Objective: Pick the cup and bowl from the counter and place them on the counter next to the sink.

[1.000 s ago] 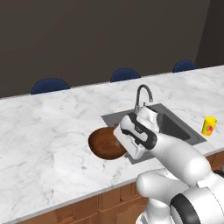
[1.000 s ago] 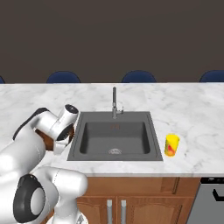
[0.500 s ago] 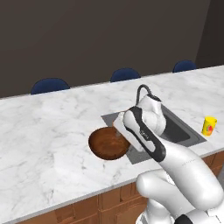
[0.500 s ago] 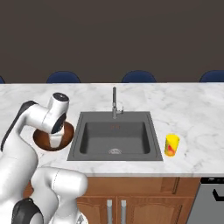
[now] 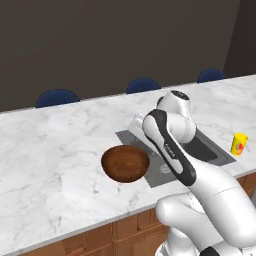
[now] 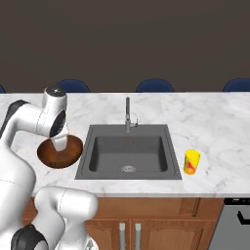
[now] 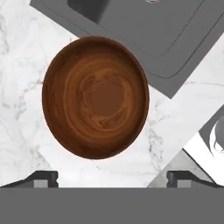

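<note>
One round, wood-grained bowl (image 7: 95, 96) at frame centre and one small yellow cylindrical cup (image 6: 191, 162) at right rest on the veined marble counter (image 5: 45, 150). One rectangular dark sink (image 6: 128, 152) lies between them. The gripper (image 7: 112, 178), released with jaws spread wide, holds nothing.

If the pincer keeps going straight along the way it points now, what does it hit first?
Most likely the bowl: in the hand view it sits right ahead of the open pincer, resting on the counter beside the sink. The gap between them is hard to judge.
</note>
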